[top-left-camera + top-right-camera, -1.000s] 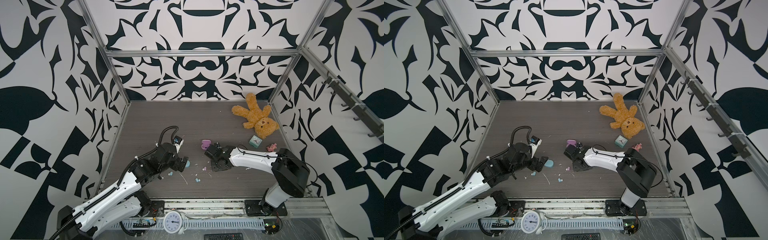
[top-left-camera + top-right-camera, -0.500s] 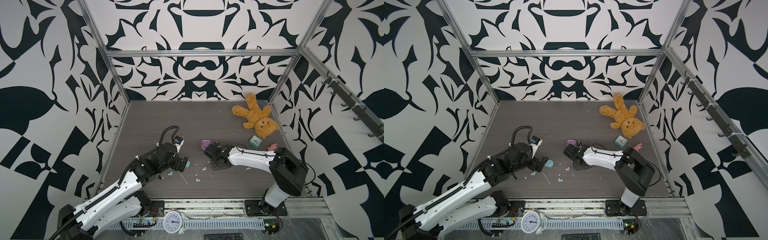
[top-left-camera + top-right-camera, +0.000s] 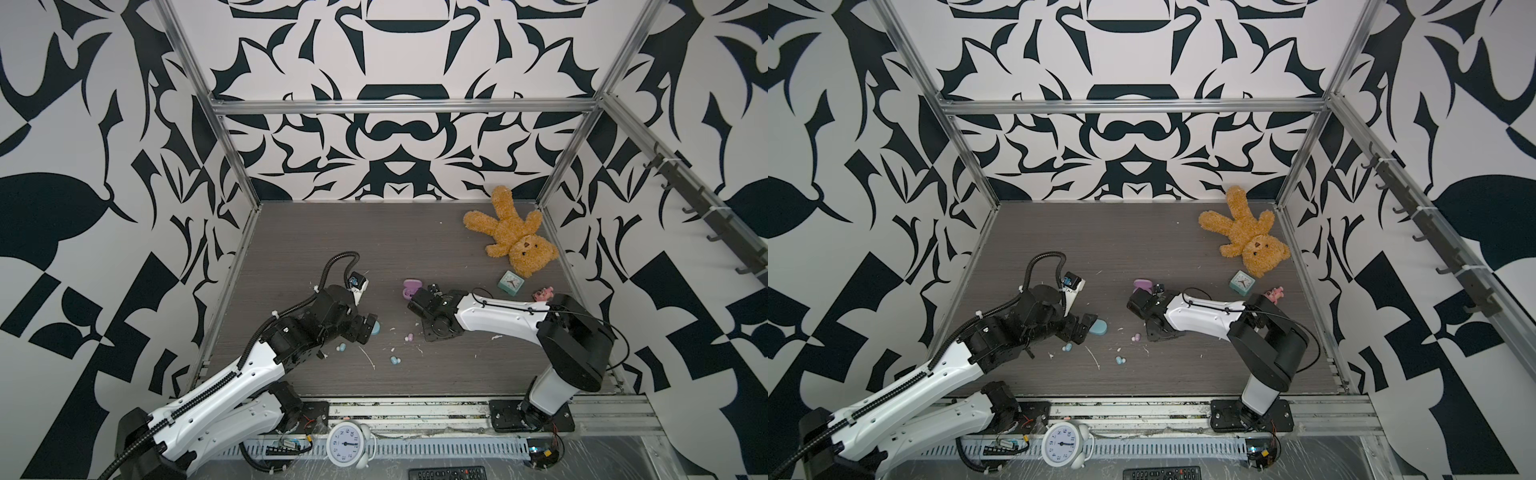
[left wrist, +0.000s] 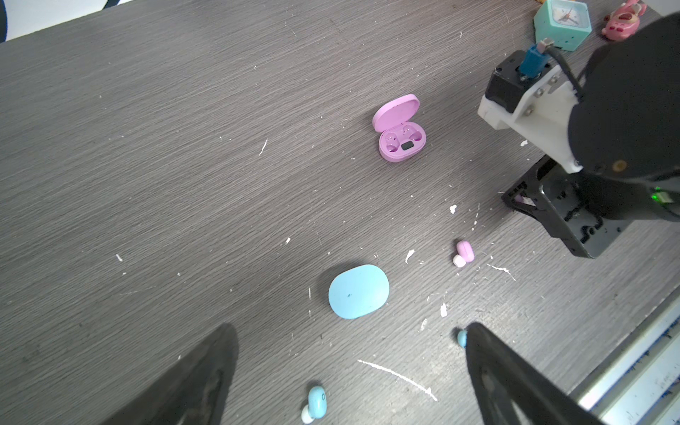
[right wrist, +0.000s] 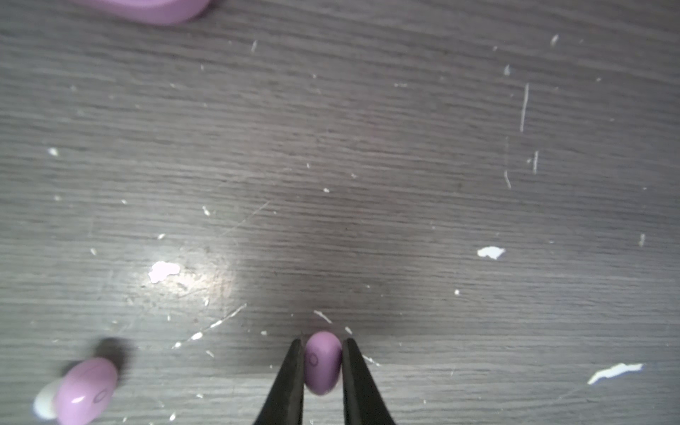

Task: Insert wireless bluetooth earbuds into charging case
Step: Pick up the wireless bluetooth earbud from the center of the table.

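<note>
My right gripper [image 5: 322, 341] is closing around a pink earbud [image 5: 322, 364] on the table, not yet gripping it. A second pink earbud [image 5: 86, 392] lies loose beside it, also seen in the left wrist view [image 4: 464, 252] and in a top view [image 3: 409, 337]. The open pink charging case [image 4: 401, 136] stands just beyond, its two sockets empty. Two blue earbuds [image 4: 316, 403] [image 4: 461, 337] lie on the table near my left gripper [image 4: 351, 331], which is open and wide. One of them is partly hidden by a finger. A closed blue case [image 4: 358, 291] lies just ahead of its fingertips.
A teddy bear [image 3: 509, 237] lies at the back right. A small teal clock [image 3: 510, 283] and a pink toy [image 3: 542, 294] sit near the right wall. White scraps and flecks are scattered over the grey table [image 3: 374, 232]. A white alarm clock [image 3: 347, 444] stands on the front rail.
The right arm has shifted slightly to the left. The left arm has not moved.
</note>
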